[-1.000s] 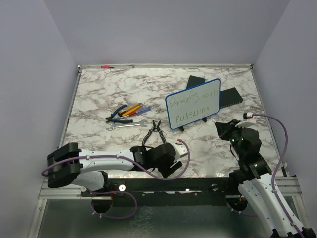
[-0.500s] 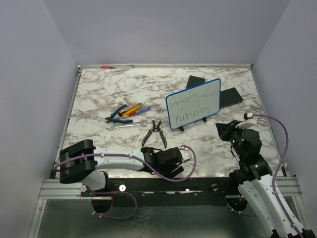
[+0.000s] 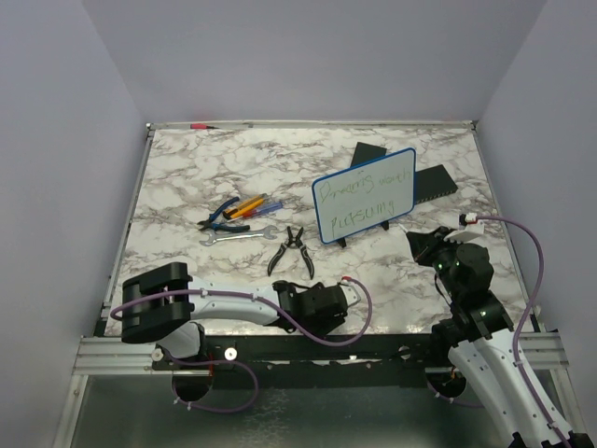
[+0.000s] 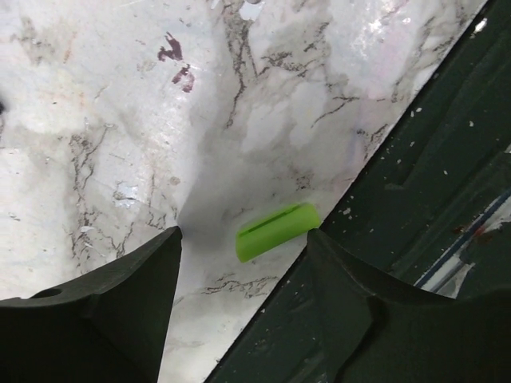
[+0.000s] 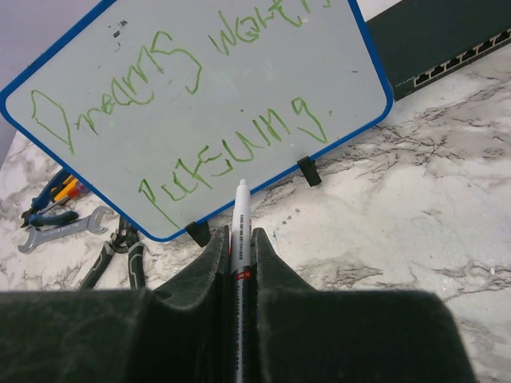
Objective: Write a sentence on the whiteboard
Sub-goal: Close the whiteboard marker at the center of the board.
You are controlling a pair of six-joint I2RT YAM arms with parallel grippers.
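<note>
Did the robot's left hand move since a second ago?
Yes. The left gripper pulled back toward the near edge of the table, away from the pliers.

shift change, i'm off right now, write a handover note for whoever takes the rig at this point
Left gripper: fingers open, empty, low over the green cap lying at the near edge of the table.
Right gripper: shut on the marker, tip aimed at the whiteboard, short of it.
The whiteboard stands upright on its feet, right of centre.
Done: the sentence, two green lines, is on the board.
Left: probably recapping the marker and setting it down.
</note>
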